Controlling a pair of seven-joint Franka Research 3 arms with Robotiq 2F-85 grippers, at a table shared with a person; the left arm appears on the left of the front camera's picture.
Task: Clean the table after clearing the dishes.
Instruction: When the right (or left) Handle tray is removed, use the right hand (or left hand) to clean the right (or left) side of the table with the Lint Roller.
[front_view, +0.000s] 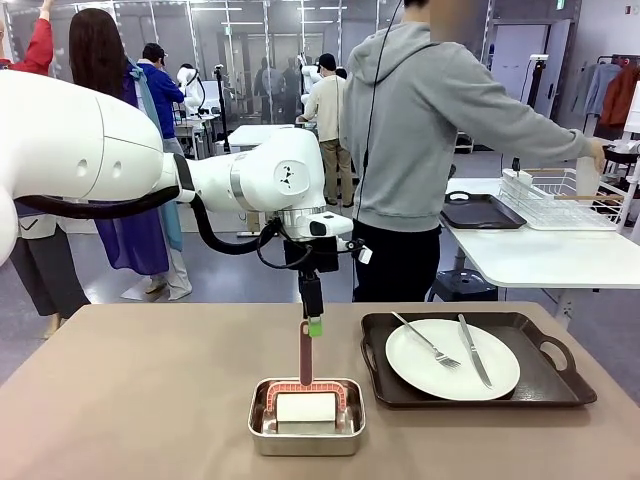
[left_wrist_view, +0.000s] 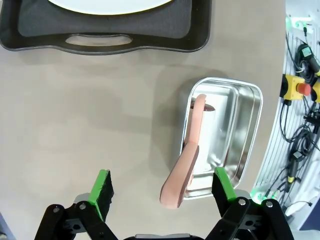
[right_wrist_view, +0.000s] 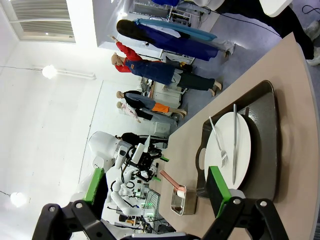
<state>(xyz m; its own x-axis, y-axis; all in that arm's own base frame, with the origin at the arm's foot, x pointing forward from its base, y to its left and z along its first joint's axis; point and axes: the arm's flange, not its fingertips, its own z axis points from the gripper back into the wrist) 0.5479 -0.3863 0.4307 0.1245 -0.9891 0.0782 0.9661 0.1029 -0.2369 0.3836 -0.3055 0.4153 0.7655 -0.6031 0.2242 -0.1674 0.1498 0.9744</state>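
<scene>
Left gripper (left_wrist_view: 161, 181): I see it spread wide above the pan (left_wrist_view: 246, 131), clamping nothing. The pink handle (left_wrist_view: 193, 135) stands between its fingers.
Right gripper (right_wrist_view: 155, 179): wide open and empty, well apart from the plate (front_view: 420, 382).
Dishes: plate with fork (front_view: 428, 345) and knife (front_view: 474, 352) on the tray (front_view: 545, 388), just beside the pan.
Desk (front_view: 150, 400): carries the pan and tray.

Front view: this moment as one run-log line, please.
left gripper: open, above pink-handled tool | tool: in steel pan | right gripper: open | tray with plate: on table
</scene>
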